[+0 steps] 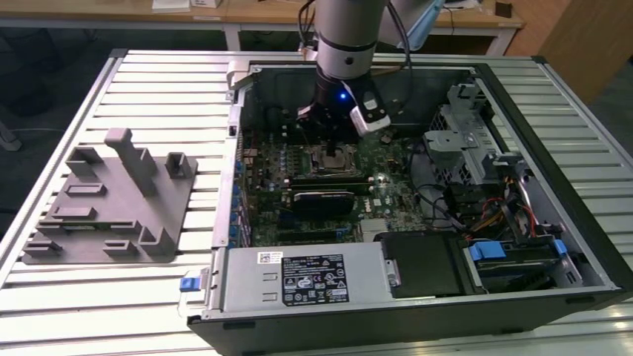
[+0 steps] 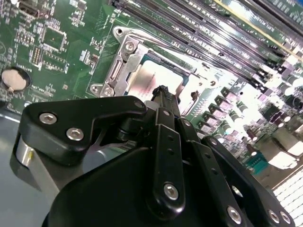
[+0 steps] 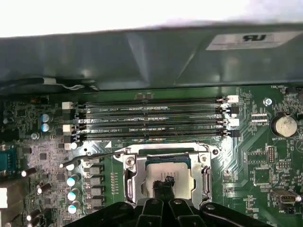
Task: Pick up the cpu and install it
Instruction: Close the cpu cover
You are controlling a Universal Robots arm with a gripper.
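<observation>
Hanging straight down into the open computer case [image 1: 594, 252], the gripper [image 3: 163, 182] has its fingers drawn together into one narrow tip, which sits at or just above the middle of the cpu [image 3: 180, 175]; whether it touches cannot be told. That silver square lies flat inside the metal socket frame [image 3: 130, 175] on the green motherboard [image 1: 396, 185], near the case's far edge. Beside the socket run the long memory slots [image 3: 151, 120], with a coin battery [image 3: 283, 125] further off. Outside the case, a grey fixture plate [image 1: 109, 208] rests on the slatted table [image 1: 148, 89], toward the exterior view's left
</observation>
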